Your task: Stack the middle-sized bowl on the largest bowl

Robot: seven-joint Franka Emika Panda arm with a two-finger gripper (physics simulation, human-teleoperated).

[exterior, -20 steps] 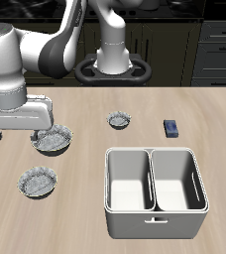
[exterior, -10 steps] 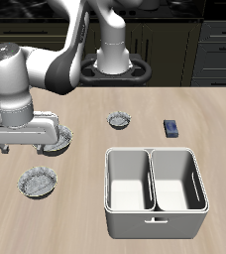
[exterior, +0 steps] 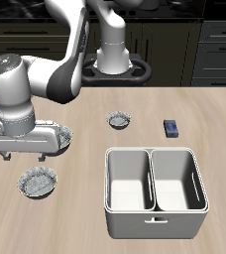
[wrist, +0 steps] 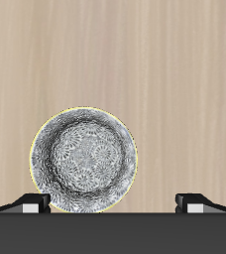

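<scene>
Front-high exterior view; close top-down wrist view — shared: one bowl (wrist: 83, 160).

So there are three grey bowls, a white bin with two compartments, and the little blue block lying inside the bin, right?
Not quite. The exterior view shows the blue block on the bare table, behind the white bin, not inside it; both compartments look empty. The rest is right: three grey bowls and one two-compartment bin.

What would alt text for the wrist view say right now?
A grey speckled bowl with a smooth rim lies on the pale wooden table, seen from straight above. The gripper is open, its fingertips level with the bowl's edge.
</scene>
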